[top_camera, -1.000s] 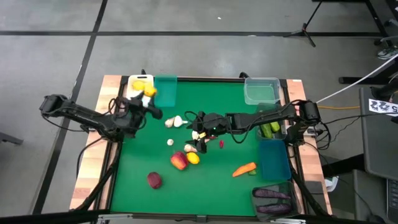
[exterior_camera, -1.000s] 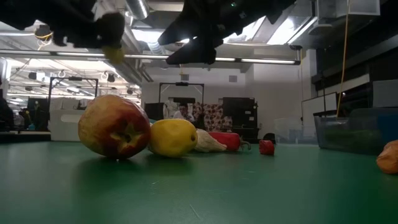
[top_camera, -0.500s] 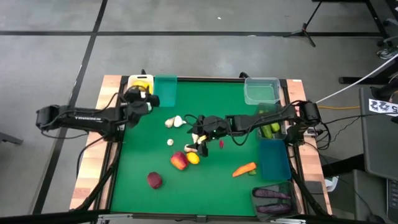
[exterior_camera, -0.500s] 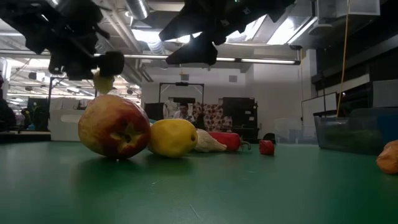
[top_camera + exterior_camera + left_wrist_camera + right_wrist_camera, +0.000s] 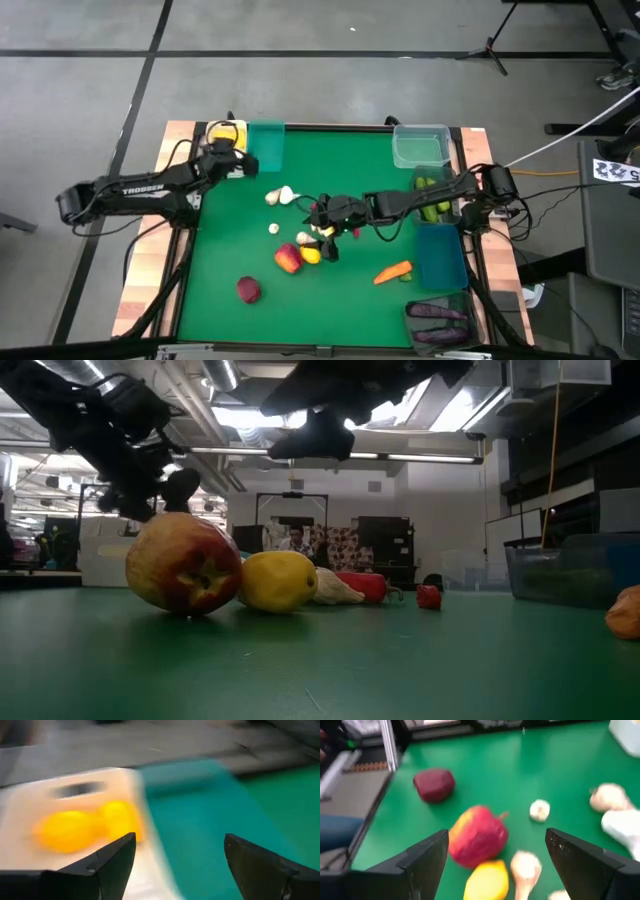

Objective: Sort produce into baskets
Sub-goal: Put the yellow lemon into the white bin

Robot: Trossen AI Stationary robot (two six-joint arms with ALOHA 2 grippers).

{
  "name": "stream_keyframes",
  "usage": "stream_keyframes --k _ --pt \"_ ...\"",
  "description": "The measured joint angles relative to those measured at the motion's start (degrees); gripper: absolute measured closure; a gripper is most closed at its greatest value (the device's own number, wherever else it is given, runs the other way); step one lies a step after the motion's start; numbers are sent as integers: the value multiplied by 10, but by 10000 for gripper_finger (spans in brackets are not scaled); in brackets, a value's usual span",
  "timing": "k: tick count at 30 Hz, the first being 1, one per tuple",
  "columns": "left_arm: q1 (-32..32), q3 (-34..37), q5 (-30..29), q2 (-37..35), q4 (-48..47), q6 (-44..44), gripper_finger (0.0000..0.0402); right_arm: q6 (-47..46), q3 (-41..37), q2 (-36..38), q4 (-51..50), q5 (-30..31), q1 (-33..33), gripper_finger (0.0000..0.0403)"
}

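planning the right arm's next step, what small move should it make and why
Probably lower the right gripper straight down and close on the lemon. Its fingers are open and empty, hovering over the cluster where the lemon lies against the red apple on the green table. The left gripper is open at the white basket, which already holds lemons.

The left gripper [image 5: 232,160], which a second ago carried a lemon over the tabletop's left edge, now hangs with fingers apart and nothing between them over the white basket [image 5: 222,134], where two lemons [image 5: 85,825] lie. The right gripper [image 5: 325,232] has moved sideways from beside the garlic bulbs toward the apple [image 5: 288,259] and lemon [image 5: 311,255].
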State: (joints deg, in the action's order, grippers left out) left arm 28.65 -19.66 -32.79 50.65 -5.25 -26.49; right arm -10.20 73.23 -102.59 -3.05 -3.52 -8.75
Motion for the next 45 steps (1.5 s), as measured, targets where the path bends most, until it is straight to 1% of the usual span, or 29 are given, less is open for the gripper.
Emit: stream_keyframes --k 3,4,6,8,9,11,15,19,24,31,34,42,45 --pt "-40 0 111 -8 28 45 106 -13 0 0 -45 34 -19 72" --pt "-57 0 132 -7 44 50 106 -25 0 0 -56 56 -27 72" --pt "-95 0 144 -7 58 53 106 -55 0 -5 -63 107 -43 72" --pt "-128 0 140 -7 79 53 106 -81 1 -17 -62 163 -63 72" --pt "-141 0 128 -7 84 53 106 -90 0 -28 -54 188 -72 72" --pt "-163 0 99 -7 81 49 106 -91 0 -54 -21 215 -91 72" --pt "-191 0 58 -7 73 37 106 -106 0 -97 19 239 -114 72" --pt "-203 0 55 -7 76 21 106 -134 0 -121 17 262 -120 72" --pt "-212 0 55 -7 77 11 106 -150 0 -147 23 275 -117 72" --pt "-228 0 55 -7 75 7 106 -156 0 -168 28 273 -111 75" --pt "-230 0 55 -7 76 7 106 -157 0 -167 30 275 -111 97" --pt "-230 0 55 -7 75 -8 106 -179 1 -166 16 264 -104 208" --pt "-230 0 55 -7 75 -11 106 -179 1 -166 16 265 -104 234"
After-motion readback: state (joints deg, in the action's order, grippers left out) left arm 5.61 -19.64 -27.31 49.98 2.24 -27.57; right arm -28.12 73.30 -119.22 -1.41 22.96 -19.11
